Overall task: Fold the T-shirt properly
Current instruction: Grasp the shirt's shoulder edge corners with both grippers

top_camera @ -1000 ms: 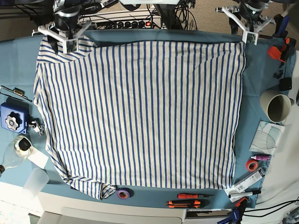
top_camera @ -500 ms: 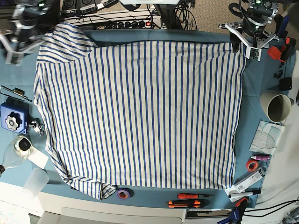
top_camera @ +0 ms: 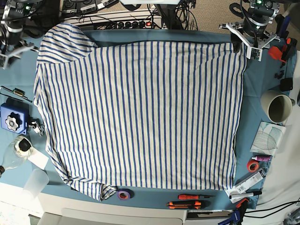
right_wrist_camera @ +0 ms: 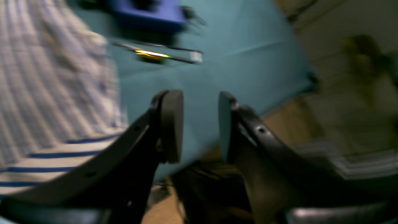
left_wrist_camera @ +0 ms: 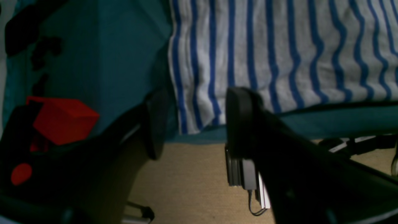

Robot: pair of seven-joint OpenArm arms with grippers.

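Observation:
The T-shirt [top_camera: 140,112], white with thin blue stripes, lies spread flat over most of the teal tablecloth [top_camera: 255,93], one sleeve at the far left corner. My left gripper [top_camera: 244,49] hovers at the shirt's far right corner. In the left wrist view the left gripper [left_wrist_camera: 196,124] is open, its fingers either side of that shirt corner [left_wrist_camera: 192,102] without closing on it. My right gripper [top_camera: 16,52] is off the shirt, left of the sleeve. The right wrist view shows the right gripper [right_wrist_camera: 199,127] open and empty above bare tablecloth, with the T-shirt [right_wrist_camera: 46,77] to its left.
A grey mug [top_camera: 277,106], a red clamp [top_camera: 280,51] and a red tape roll [top_camera: 253,166] sit along the right edge. A blue device [top_camera: 13,118], a bottle [top_camera: 14,154] and a plastic cup [top_camera: 36,182] line the left. A purple tape roll [top_camera: 123,194] and cutters [top_camera: 187,200] lie in front.
My right gripper has left the sleeve and swung out to the left, leaving the sleeve lying flat. My left gripper has opened wider and shifted slightly at the far right corner.

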